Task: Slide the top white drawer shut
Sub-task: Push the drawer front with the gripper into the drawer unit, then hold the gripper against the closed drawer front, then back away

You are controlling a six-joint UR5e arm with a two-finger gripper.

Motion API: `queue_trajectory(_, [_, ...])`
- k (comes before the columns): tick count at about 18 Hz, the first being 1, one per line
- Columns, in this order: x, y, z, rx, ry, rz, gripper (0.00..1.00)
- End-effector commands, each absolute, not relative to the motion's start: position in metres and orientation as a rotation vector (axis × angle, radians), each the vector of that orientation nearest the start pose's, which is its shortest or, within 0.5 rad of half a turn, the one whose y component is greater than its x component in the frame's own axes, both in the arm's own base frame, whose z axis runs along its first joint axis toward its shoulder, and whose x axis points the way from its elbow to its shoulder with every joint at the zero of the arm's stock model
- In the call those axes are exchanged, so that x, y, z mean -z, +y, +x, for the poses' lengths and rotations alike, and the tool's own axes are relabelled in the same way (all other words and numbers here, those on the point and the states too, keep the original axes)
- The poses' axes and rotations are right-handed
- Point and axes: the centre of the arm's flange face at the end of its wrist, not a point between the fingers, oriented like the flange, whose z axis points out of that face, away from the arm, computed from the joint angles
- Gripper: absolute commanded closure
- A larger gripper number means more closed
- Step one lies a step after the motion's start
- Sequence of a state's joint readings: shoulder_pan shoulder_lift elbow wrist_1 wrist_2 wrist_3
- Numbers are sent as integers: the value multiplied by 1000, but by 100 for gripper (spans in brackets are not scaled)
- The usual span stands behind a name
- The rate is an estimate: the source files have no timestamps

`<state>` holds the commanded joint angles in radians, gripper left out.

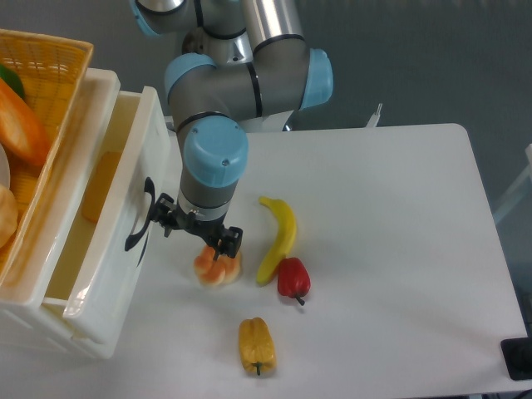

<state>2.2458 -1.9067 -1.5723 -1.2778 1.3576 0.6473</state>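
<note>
The top white drawer (116,249) stands pulled out from the white cabinet at the left. Its flat front panel faces the table, and its black curved handle (140,221) is on that panel. An orange object (100,187) lies inside the drawer. My gripper (197,231) points down just right of the front panel. Its left finger (160,219) is close to the handle, and I cannot tell whether it touches it. The fingers stand apart and hold nothing. A peach-coloured bread roll lies on the table under the right finger.
A yellow woven basket (50,75) with orange and green items sits on top of the cabinet. A banana (280,237), a red pepper (293,278) and a yellow pepper (257,345) lie on the white table (399,249) right of the gripper.
</note>
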Motion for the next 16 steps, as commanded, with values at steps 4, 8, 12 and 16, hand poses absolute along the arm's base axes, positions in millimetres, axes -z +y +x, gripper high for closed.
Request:
queue_trajectory(4, [-332, 572, -249, 297, -26, -3034, 0])
queue_trajectory(8, [-332, 573, -242, 299, -12, -3036, 0])
queue_trajectory(12, [-332, 574, -238, 305, -3, -3035, 0])
queue_trajectory(16, [-332, 574, -238, 305, -3, -3035, 0])
